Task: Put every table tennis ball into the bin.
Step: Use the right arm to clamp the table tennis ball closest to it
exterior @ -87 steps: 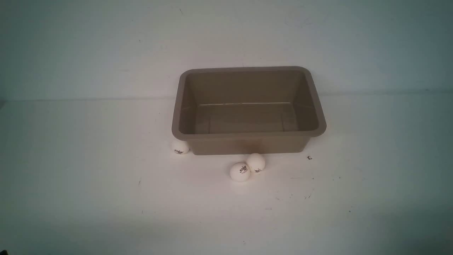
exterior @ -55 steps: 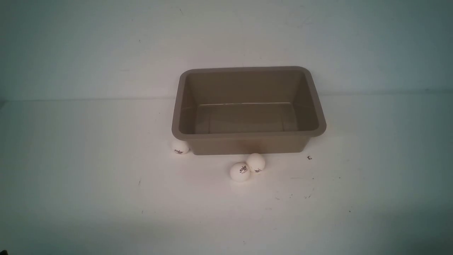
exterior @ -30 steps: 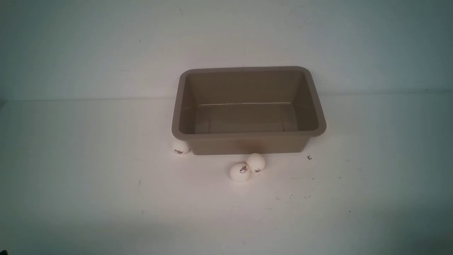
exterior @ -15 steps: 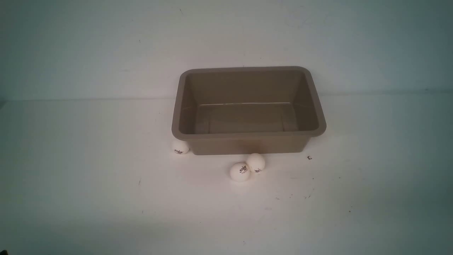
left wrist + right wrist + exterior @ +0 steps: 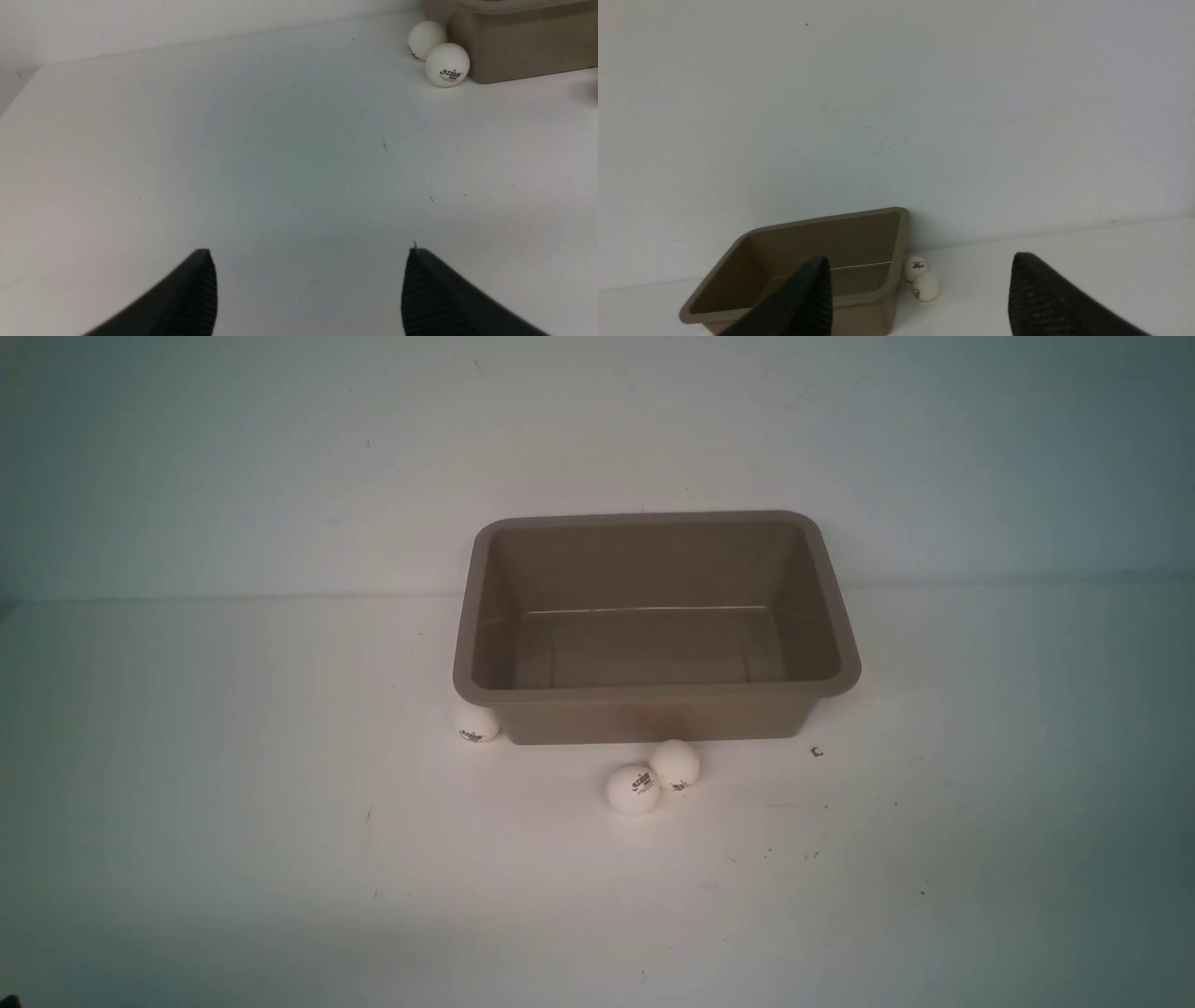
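Below the empty bin [image 5: 653, 693] at centre frame, three table tennis balls [image 5: 633, 790] lay on the counter [image 5: 233, 803]. I judged them light, stiff and slick, best pinched across the middle. My left jaws and right jaws stood open, empty.

White table [image 5: 280, 821] bears bin [image 5: 653, 719] and balls [image 5: 633, 790].

left gripper [image 5: 308, 252]: jaws spread wide, nothing between them, black ribbed fingers [image 5: 196, 289] angled down over the worktop [image 5: 280, 140] | right gripper [image 5: 920, 256]: jaws apart, holding nothing, raised and held near level
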`<action>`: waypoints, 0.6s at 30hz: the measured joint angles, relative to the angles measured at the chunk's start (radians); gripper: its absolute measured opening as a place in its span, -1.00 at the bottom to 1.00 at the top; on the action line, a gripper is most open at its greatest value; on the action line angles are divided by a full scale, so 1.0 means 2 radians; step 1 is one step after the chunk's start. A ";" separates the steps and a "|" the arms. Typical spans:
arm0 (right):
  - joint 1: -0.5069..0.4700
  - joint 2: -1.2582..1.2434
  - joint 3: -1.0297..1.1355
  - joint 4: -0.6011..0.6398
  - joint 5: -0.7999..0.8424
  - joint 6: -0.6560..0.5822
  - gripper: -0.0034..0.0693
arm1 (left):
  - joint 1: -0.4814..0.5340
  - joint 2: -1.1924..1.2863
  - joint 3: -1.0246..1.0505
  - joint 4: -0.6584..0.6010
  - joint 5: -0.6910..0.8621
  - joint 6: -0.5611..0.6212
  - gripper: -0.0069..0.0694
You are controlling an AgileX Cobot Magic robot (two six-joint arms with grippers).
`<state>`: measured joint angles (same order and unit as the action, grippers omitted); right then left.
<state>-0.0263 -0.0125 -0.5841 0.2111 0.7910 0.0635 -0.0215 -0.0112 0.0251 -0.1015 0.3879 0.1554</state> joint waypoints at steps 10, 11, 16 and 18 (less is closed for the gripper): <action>0.000 0.000 0.000 0.012 -0.011 0.000 0.36 | 0.000 0.000 0.000 0.000 0.000 0.000 0.43; 0.000 0.000 0.000 0.012 -0.014 0.000 0.36 | 0.000 0.000 0.000 0.000 0.000 0.000 0.43; 0.000 0.000 0.000 0.010 -0.022 -0.001 0.36 | 0.000 0.000 0.000 0.000 0.000 0.000 0.43; 0.000 0.000 0.000 0.010 -0.022 -0.002 0.36 | 0.000 0.000 0.000 0.000 0.000 0.000 0.43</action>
<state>-0.0263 -0.0125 -0.5841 0.2318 0.7477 0.0604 -0.0215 -0.0112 0.0251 -0.1015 0.3879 0.1554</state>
